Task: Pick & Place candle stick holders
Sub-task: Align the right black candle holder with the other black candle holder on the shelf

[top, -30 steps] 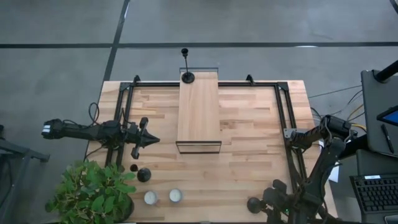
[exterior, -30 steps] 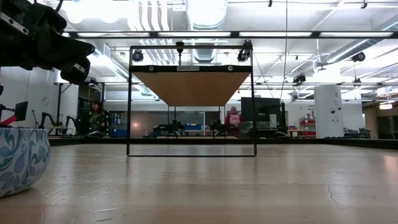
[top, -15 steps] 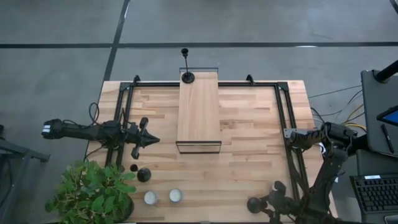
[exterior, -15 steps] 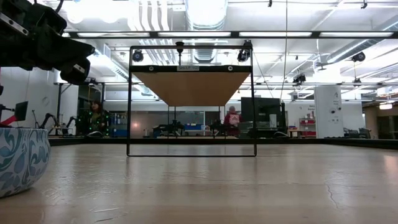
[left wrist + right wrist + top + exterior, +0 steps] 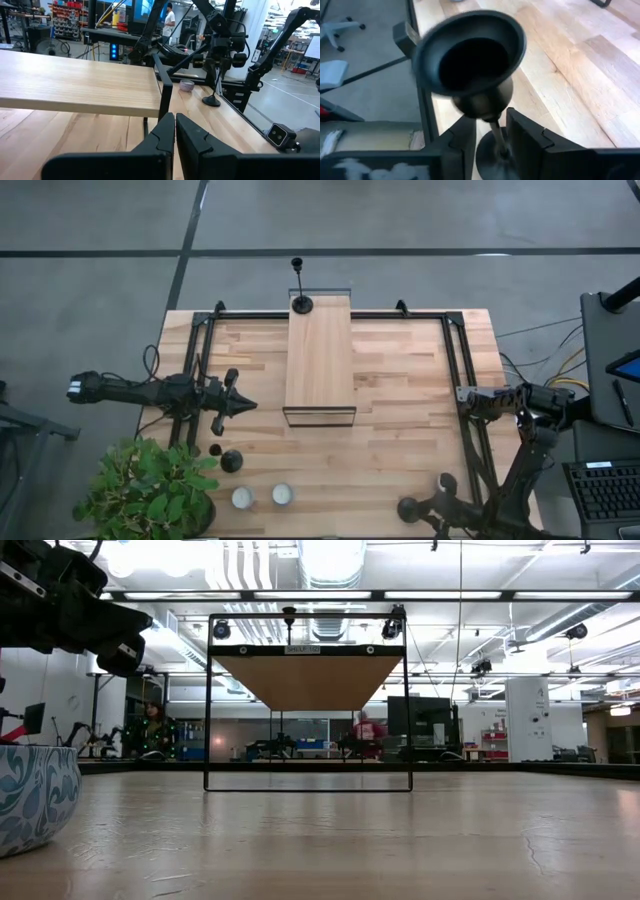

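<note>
Right gripper (image 5: 490, 135) is at the near right corner of the table (image 5: 400, 410), and its two dark fingers are closing on the thin stem of a black candle holder (image 5: 472, 60), just under the small round cup. The flat round base of this holder is seen from above near the table's front edge. Left gripper (image 5: 174, 135) hangs over the left side of the table with its fingers pressed together and holding nothing.

Near the front left corner there is a green plant (image 5: 150, 490) in a blue and white patterned pot (image 5: 30, 795). Beside it stands a second black holder (image 5: 231, 461), and next to that two small white round candles (image 5: 262, 496).

In the middle stands a raised shelf (image 5: 320, 355), a pale wooden board on a thin black metal frame. A third holder (image 5: 300, 302) stands upright at the shelf's far end. The table top is made of light wooden strips, smooth, with black rails along both sides.

Behind the table the room has a grey floor, bright ceiling lamps, desks, and some people (image 5: 365, 730) far away.
</note>
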